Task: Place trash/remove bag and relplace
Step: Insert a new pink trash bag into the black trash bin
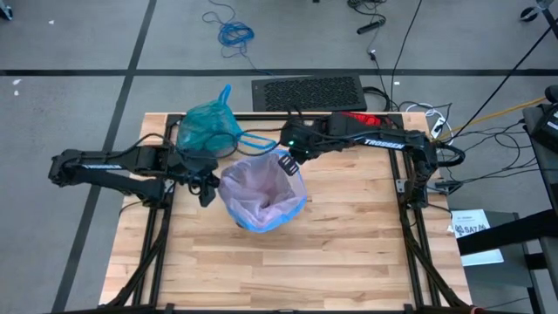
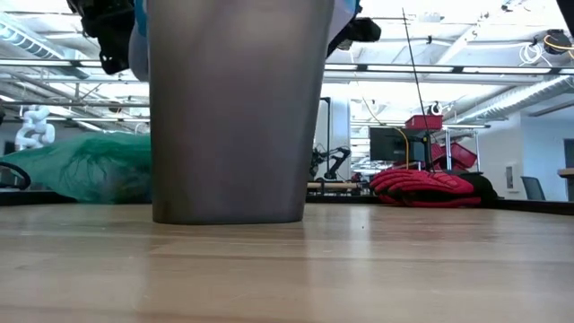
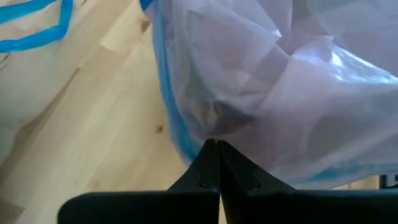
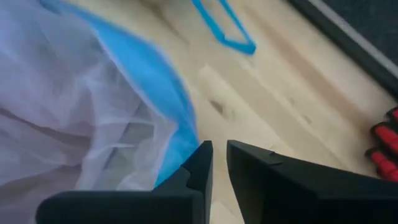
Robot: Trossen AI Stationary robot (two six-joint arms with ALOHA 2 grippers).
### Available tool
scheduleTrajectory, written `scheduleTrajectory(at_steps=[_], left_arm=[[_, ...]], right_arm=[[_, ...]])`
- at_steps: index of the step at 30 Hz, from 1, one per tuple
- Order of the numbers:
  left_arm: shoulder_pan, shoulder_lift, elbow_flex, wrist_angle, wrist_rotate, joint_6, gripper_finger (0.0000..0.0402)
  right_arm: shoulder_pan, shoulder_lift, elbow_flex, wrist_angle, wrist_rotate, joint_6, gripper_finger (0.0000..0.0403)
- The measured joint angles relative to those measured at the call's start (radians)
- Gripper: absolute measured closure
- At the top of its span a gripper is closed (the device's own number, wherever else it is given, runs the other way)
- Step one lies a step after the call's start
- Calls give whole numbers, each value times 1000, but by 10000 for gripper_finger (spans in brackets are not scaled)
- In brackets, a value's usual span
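Note:
A grey bin (image 2: pixel 238 108) stands mid-table, lined with a pale pink-lilac bag (image 1: pixel 261 192) whose blue edge is folded over the rim. The teal bag (image 1: pixel 209 126) lies bunched on the table behind the bin, toward the far left, and also shows in the low view (image 2: pixel 90 166). Its blue ties (image 1: pixel 253 139) trail over the wood. My left gripper (image 3: pixel 217 146) is shut at the bin's left side. My right gripper (image 4: pixel 219 155) is at the bin's far right rim, slightly open with nothing between its fingers. No trash shows. My left gripper's shut fingertips meet the pale bag's outer wall (image 3: pixel 217 127) just above its blue edge, slanting down from the table's left. Creases in the film run toward the tips, but I cannot tell whether any film is pinched between them. My right gripper has the pale bag's blue edge (image 4: pixel 180 124) running right up to one finger (image 4: pixel 199 165). I cannot tell whether they touch.
A red-and-black glove (image 1: pixel 362 118) lies at the table's far right and shows in the low view (image 2: pixel 421 188). A black slotted panel (image 1: pixel 309 92) sits just beyond the far edge. Bare wood lies in front of the bin toward the near edge.

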Motion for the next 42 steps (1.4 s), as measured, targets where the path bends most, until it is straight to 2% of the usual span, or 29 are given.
scheduleTrajectory(at_steps=[9, 19, 24, 28, 35, 42], left_arm=[[-34, 14, 0, 43, -36, 1, 402], [-37, 14, 0, 79, -31, 19, 402], [-37, 14, 0, 78, -28, 19, 402], [-36, 14, 0, 76, -27, 19, 402], [-36, 14, 0, 74, -23, 19, 402], [-36, 14, 0, 74, -23, 28, 402]], right_arm=[[35, 91, -1, -72, -34, 79, 369], [33, 83, -1, -286, -37, 114, 369], [46, 40, -1, -307, -67, 36, 369], [50, -13, -1, -308, -140, -37, 369], [42, -139, -1, -309, -159, -23, 369], [169, -177, -1, -309, -210, 22, 369]])
